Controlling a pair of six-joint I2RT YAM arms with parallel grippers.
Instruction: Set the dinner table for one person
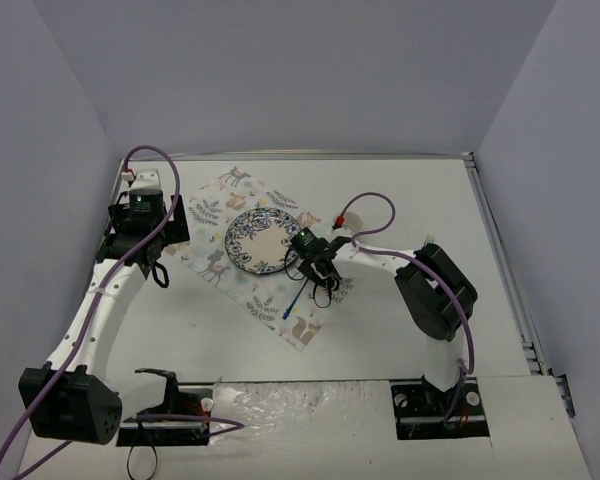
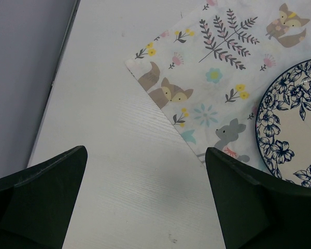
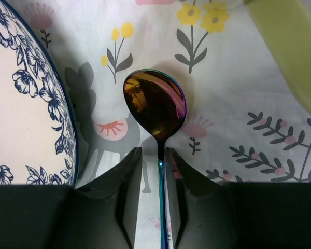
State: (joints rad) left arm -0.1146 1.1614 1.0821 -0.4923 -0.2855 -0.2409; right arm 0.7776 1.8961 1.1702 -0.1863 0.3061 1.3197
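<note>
Spoon (image 3: pixel 155 106) beside plate (image 3: pixel 20 104) — right jaws straddle its handle; I can't tell if they pinch. Left jaws spread wide.

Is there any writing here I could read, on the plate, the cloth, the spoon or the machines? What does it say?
No readable text in any view.
Cloth: only pictures of foxes, other animals and flowers.
Plate: a blue flower pattern, no words.
Spoon: no stamp or mark visible.
Dinner table: plain white, no lettering.
Left arm: a small green light, not a character; the lettering on both arms is too small to read.
</note>
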